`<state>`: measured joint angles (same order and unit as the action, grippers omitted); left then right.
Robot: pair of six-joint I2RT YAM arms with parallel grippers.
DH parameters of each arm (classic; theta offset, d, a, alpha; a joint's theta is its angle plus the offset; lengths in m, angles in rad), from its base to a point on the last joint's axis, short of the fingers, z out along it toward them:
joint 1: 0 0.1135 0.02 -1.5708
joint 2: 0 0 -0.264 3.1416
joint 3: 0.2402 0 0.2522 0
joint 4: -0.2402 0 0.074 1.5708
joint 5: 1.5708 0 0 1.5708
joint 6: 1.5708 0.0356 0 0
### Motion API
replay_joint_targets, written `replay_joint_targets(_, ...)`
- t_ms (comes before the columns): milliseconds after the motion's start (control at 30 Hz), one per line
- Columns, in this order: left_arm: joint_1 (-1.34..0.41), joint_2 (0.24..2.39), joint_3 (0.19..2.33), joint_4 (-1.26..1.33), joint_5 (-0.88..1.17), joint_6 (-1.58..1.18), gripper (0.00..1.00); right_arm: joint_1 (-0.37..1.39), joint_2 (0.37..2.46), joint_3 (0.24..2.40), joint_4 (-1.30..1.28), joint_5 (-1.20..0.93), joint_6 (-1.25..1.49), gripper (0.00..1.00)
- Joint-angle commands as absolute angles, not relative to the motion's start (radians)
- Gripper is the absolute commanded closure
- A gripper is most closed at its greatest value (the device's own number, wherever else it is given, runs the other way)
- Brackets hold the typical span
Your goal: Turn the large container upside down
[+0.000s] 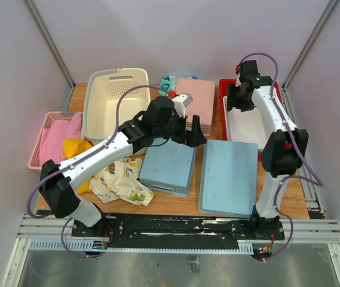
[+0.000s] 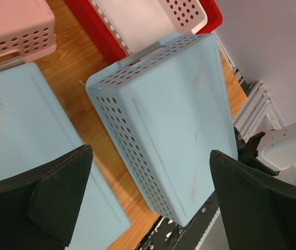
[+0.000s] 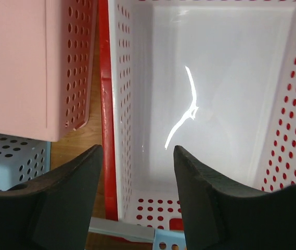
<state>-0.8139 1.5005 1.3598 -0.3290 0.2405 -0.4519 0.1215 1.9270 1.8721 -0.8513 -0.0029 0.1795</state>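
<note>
The large container is plain cream-beige, with a patch of small holes by its far rim. The worktop is brown wood. The larger blue basket is pale sky blue, its side walls dotted with rows of round holes; the smaller blue basket matches it. The pink basket is dotted likewise. The white basket is glossy white, the scarlet of the red tray showing through its holes. The pink cloth and yellow cloth are plain; the cream cloth carries small coloured prints. The left pincer and right pincer are black.
</note>
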Motion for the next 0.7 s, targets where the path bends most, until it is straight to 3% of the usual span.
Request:
replay_joint_targets(0, -0.815, 1.472, 1.403, -0.345, 0.196, -0.423, 0.01, 0.163, 2.035, 1.972, -0.926, 0.005, 0.132, 0.40)
replay_joint_targets(367, -0.815, 1.457, 1.407, -0.355, 0.175, -0.407, 0.01, 0.196, 2.229, 2.006, -0.906, 0.063, 0.088, 0.40)
replay_joint_targets(467, -0.815, 1.459, 1.408, -0.360, 0.173, -0.403, 0.01, 0.195, 2.254, 2.012, -0.894, 0.100, 0.048, 0.50)
replay_joint_targets(567, -0.815, 1.460, 1.408, -0.363, 0.173, -0.399, 0.01, 0.189, 2.260, 2.010, -0.870, 0.144, -0.010, 0.70)
replay_joint_targets(667, -0.815, 1.465, 1.409, -0.363, 0.176, -0.398, 0.01, 0.189, 2.258, 2.010, -0.836, 0.186, -0.082, 0.78)
